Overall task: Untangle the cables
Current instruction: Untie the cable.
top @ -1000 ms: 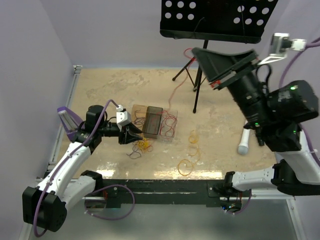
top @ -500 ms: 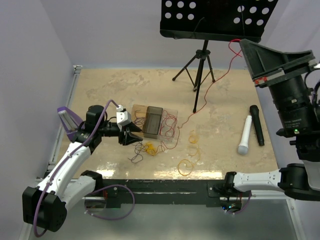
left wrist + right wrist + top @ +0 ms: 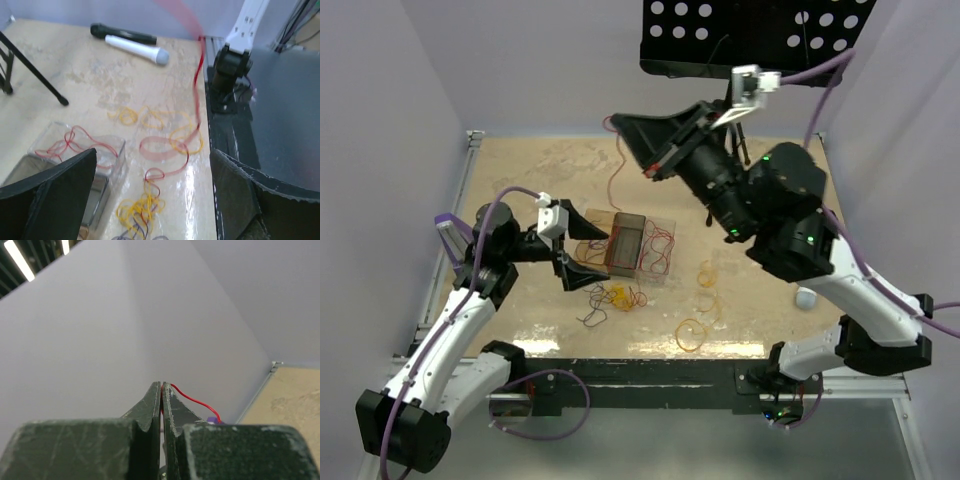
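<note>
My right pincer [image 3: 618,124] is clenched on one end of the red cable [image 3: 196,90]. Its wrist view shows the jaws pressed together with the strand pinched between them, and it is raised high over the far half of the bench [image 3: 520,170]. From there the red cable drops steeply toward the near edge and ends in a loose loop on the bench, right by the tangle [image 3: 610,296] of yellow and dark wires. So the strand's long axis runs from far and high to near and low, with the knot at its low end. My left pincer [image 3: 582,258] is released, jaws spread wide and holding nothing. The tangle lies just beside it, toward the near edge and a little to the right, with the clear box [image 3: 630,245] on the far side. The left arm is plainly the nearer one, so I judge the next move is its own: lift away from the bundle while the right brings the red strand down toward the box. How high the left jaws hang I cannot tell.
</note>
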Available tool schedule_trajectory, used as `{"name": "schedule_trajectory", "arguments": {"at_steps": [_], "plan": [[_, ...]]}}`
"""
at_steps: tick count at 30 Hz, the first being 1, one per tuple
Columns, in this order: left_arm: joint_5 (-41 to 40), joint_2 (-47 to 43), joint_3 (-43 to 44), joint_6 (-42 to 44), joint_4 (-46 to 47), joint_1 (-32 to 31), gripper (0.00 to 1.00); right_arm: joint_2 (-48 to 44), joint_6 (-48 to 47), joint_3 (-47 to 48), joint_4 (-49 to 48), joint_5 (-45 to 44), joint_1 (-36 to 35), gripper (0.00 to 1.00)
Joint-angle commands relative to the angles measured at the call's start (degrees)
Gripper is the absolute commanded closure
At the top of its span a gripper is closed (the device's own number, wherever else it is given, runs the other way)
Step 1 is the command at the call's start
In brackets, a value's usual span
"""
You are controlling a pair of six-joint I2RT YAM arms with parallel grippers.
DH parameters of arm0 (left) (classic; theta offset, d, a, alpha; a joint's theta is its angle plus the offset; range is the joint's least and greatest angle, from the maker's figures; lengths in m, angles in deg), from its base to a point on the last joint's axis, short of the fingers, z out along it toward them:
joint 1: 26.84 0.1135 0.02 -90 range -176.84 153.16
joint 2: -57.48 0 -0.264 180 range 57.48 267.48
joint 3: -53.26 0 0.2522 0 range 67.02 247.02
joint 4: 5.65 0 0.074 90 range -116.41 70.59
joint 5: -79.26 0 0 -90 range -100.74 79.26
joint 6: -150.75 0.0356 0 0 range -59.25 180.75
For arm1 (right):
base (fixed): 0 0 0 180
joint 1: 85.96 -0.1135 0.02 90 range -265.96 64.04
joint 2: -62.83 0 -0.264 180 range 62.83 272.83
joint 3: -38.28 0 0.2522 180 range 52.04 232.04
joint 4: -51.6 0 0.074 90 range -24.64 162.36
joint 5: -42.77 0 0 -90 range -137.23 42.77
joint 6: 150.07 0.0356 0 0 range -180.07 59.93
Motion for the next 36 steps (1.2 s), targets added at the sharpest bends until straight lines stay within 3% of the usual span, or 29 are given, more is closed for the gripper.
{"name": "schedule_trajectory", "arguments": {"at_steps": [1, 4, 6, 7, 9, 10, 11, 17, 18, 20, 23, 27, 30, 36], "plan": [[1.01, -0.78, -0.31, -22.57, 24.35, -0.14, 0.00, 2.08, 2.42, 1.22, -4.00, 6.03, -0.02, 1.00], [1.36, -0.34, -0.41, -26.81, 30.96, -0.14, 0.03, 2.53, 3.39, 0.17, -4.97, 7.00, -0.02, 1.00], [3.02, 0.54, 0.29, -27.00, 31.94, -0.14, 0.19, 2.53, 3.57, -0.36, -5.41, 7.18, -0.11, 1.00], [3.12, 0.71, 0.47, -26.47, 31.16, -0.14, 0.31, 2.44, 3.57, -0.54, -5.33, 7.09, -0.11, 1.00], [1.81, 0.80, 1.70, -22.28, 25.12, -0.14, 0.82, 1.92, 3.22, -0.80, -5.06, 6.31, -0.11, 1.00], [1.45, 0.63, 2.84, -19.21, 21.00, -0.14, 0.95, 1.65, 2.96, -1.06, -4.71, 5.69, -0.02, 1.00], [1.19, 0.54, 3.46, -17.00, 19.04, -0.14, 1.00, 1.13, 2.95, -1.50, -4.62, 5.60, -0.02, 1.00], [0.05, 0.98, 9.16, -13.20, 12.61, -0.05, 1.00, -1.95, 4.00, -10.36, -1.64, -0.02, 0.07, 1.00], [-0.48, 1.33, 10.74, -13.20, 11.82, -0.05, 1.00, -2.30, 4.09, -12.82, -1.11, -0.46, 0.07, 0.96], [-2.32, 2.12, 14.69, -12.15, 8.32, 0.21, 1.00, -3.35, 5.41, -19.05, 0.47, -0.64, 0.07, 0.73], [-6.88, 3.18, 21.64, -9.08, 3.38, 0.47, 1.00, -7.30, 5.15, -30.91, -1.36, 0.41, -0.02, 0.46], [-14.97, 3.53, 26.92, -8.19, -1.36, 0.48, 1.00, -12.84, 2.61, -42.26, -7.60, 4.53, -0.19, 0.21], [-19.90, 4.14, 30.35, -8.46, -3.30, 0.56, 1.00, -13.56, 0.50, -45.53, -7.79, 6.12, -0.11, 0.17], [-21.84, 3.00, 33.16, -10.21, -3.47, 0.56, 1.00, -8.47, -1.97, -46.59, -8.66, 6.91, -0.98, 0.15]]}}
